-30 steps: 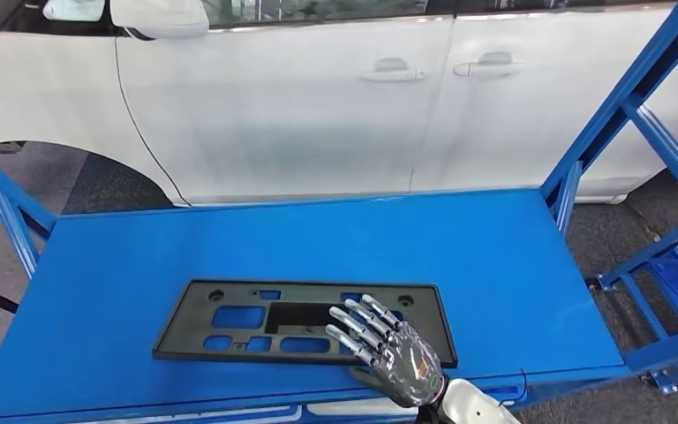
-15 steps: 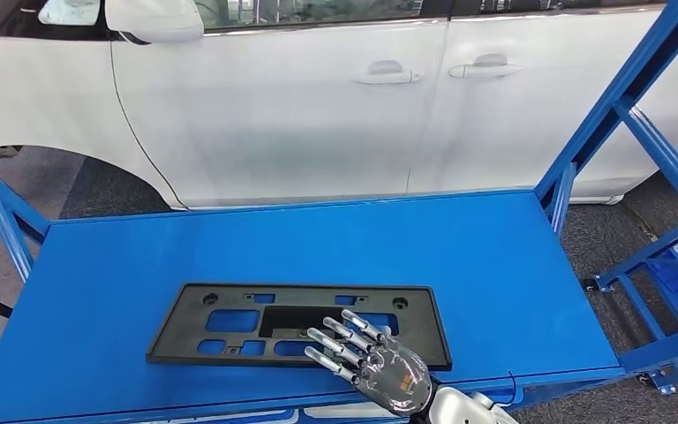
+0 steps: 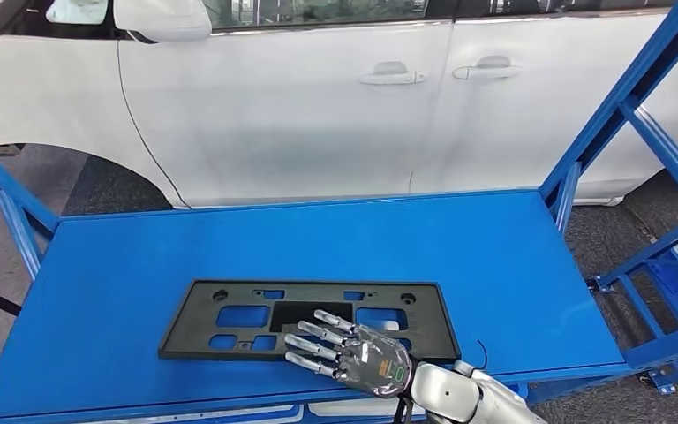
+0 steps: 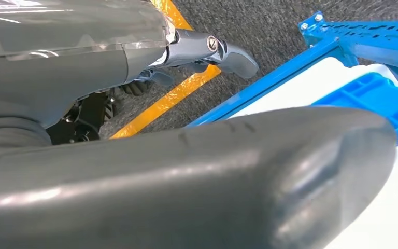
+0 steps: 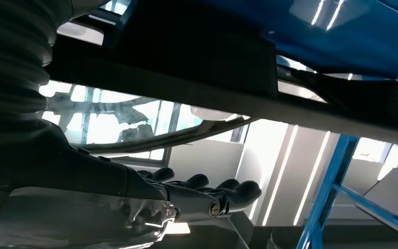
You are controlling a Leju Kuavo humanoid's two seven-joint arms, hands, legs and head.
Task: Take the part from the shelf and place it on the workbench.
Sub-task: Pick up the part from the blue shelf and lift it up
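White car doors (image 3: pixel 318 106) are seen behind a blue shelf (image 3: pixel 494 256), whose slanted blue frame posts (image 3: pixel 622 110) are cut off at the picture's edges. On the shelf surface a flat black part (image 3: pixel 229 318), a rectangular plate with cut-out openings, is laid near the front edge, toward 6 o'clock of the head view. Part of its front edge is hidden under the right hand (image 3: pixel 353 353), which is held over it from 5 o'clock with fingers stretched out and apart, pointing toward 9 o'clock. Whether the fingers touch the plate cannot be told; nothing is grasped. In the right wrist view the dark fingers (image 5: pixel 228 192) are seen extended, and the part is shown only as a dim black edge. The left hand (image 4: pixel 207 52) is seen over grey floor crossed by a yellow stripe (image 4: pixel 166 98); its fingers are stretched out beyond the palm.
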